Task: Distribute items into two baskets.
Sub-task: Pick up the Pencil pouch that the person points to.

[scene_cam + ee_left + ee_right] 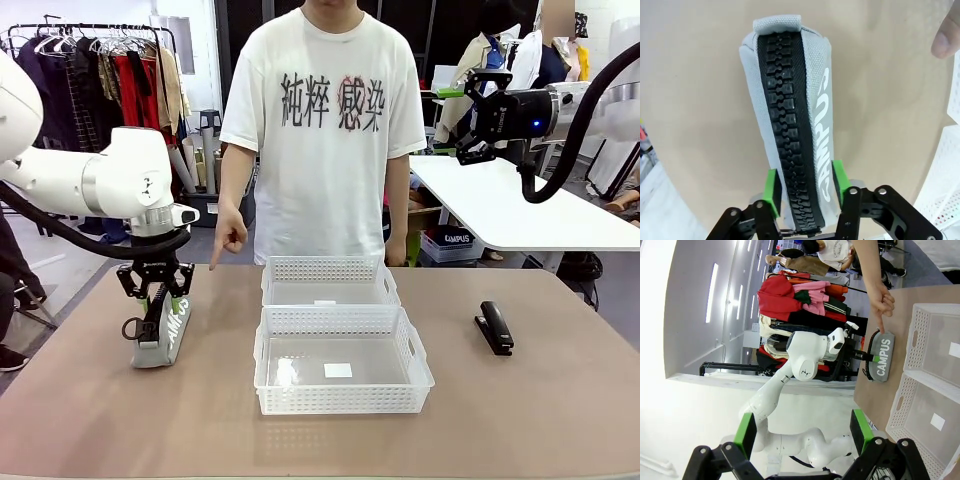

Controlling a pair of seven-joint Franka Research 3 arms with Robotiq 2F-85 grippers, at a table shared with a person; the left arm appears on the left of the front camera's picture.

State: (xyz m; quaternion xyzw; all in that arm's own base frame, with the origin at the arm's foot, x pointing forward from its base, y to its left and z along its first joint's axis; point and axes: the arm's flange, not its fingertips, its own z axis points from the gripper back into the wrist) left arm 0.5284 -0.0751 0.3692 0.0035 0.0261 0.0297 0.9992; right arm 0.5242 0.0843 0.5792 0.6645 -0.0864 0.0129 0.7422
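Observation:
The grey "CAMPUS" pouch (165,338) stands on its edge at the table's left, zipper up. My left gripper (155,292) comes down on it from above. In the left wrist view the gripper (806,185) is shut on the pouch (790,110), with a green pad against each side. The black stapler (495,327) lies flat at the right of the table. Two white lattice baskets sit in the middle, one far (330,270) and one near (345,400), both holding none of the items. My right gripper (470,110) hangs open high at the right, also open in its own view (802,432).
A person stands at the far side, with a finger (215,262) pointing down just behind the pouch (882,360). The fingertip (945,37) shows near the pouch's far end. A basket rim (950,175) lies close on one side.

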